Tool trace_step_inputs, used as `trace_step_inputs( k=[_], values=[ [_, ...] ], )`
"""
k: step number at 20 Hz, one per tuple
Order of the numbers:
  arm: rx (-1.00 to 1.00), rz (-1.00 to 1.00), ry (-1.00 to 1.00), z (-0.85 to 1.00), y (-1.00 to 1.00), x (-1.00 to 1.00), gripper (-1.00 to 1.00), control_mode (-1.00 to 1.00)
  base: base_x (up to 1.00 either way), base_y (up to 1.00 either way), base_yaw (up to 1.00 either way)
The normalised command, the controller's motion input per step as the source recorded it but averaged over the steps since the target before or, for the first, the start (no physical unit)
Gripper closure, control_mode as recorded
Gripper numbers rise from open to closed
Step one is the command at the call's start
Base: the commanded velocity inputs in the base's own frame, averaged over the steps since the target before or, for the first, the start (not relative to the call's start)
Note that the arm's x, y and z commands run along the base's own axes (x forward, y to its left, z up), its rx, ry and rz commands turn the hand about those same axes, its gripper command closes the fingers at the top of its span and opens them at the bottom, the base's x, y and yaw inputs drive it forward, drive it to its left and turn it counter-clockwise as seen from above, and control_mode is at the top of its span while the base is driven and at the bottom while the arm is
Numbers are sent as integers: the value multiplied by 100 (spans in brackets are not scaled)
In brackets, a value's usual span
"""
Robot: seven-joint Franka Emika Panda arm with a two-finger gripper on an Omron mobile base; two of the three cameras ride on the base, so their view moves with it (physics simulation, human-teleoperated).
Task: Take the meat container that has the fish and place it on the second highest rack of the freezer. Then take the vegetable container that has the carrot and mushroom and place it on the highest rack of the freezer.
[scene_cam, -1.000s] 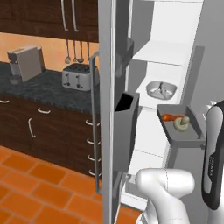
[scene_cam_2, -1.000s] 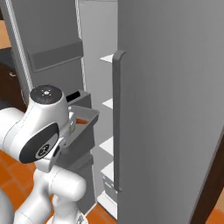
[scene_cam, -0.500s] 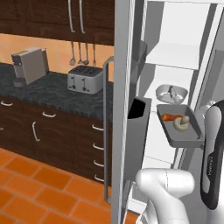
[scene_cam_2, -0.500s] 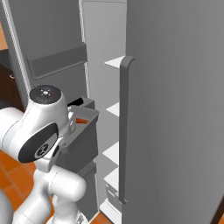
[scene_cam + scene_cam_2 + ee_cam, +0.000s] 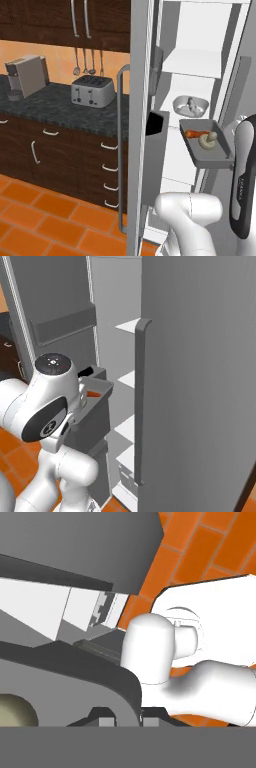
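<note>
A grey vegetable container (image 5: 212,159) hangs in front of the open freezer (image 5: 200,45), with my gripper (image 5: 231,160) shut on its near right rim. The orange carrot (image 5: 196,133) and beige mushroom (image 5: 207,141) lie inside it. Just behind it, a round metal dish with the pale fish (image 5: 190,105) sits on the second highest rack (image 5: 187,89). The highest rack (image 5: 191,63) is bare. In the hand view the container's dark rim (image 5: 75,664) runs in from the left and curves down to my fingertips (image 5: 103,720), with the mushroom (image 5: 15,712) at the lower left. The right base view shows the container (image 5: 98,387) beside my white arm.
The freezer door (image 5: 140,125) stands open on the left with a dark bin (image 5: 156,125) on its inner side. The neighbouring grey door and its bar handle (image 5: 141,406) stand close on the right. A toaster (image 5: 93,91) and a coffee machine (image 5: 26,75) sit on the dark counter.
The whole picture has shifted in both base views, so the base has moved. The vegetable container stays in my grip, at about the same place relative to the arm.
</note>
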Motion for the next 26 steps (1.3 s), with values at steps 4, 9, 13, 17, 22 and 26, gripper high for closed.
trace_step_inputs(
  k=[4, 9, 13, 17, 22, 26],
  values=[
    [0, 0, 0, 0, 0, 0, 100, 100, 0, 0, -2],
    [1, 0, -13, 76, -17, 0, 100, -100, 0, 0, 0],
    [0, 0, -16, 68, -1, 11, 100, -100, 0, 0, 0],
    [0, -2, -11, 66, 0, 42, 100, -100, 0, 0, 0],
    [0, -6, -4, 39, 0, 57, 100, -100, 0, 0, 0],
    [0, -8, -2, 17, 0, 48, 100, -100, 0, 0, 0]
  ],
)
